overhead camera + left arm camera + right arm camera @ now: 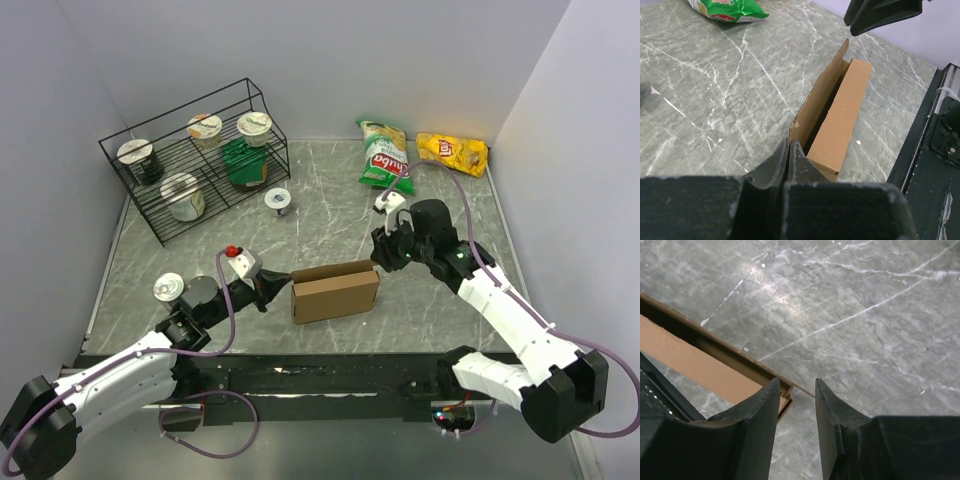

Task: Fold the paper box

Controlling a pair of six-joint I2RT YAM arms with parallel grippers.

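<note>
Left claw (788, 146) shut tight, tips against the near end of the paper box (840, 117) lying straight ahead on the surface (715, 90), probably bracing it. Right claw (797, 384) narrowly open, empty, over the box's far corner, apparently lined up for a flap.

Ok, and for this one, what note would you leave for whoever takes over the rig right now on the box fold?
Left gripper: shut, with its tips at the left end of the paper box. I cannot tell whether cardboard is pinched between them.
Right gripper: open, at the box's right end corner, gripping nothing.
Box: on the table, lying crosswise between the two grippers.
Done: the sheet is formed into a long narrow box, with its front and back walls upright.
Left: the top is open, with a dark gap between the walls, and the back wall stands taller. Closing the top and tucking the ends probably remain.
</note>
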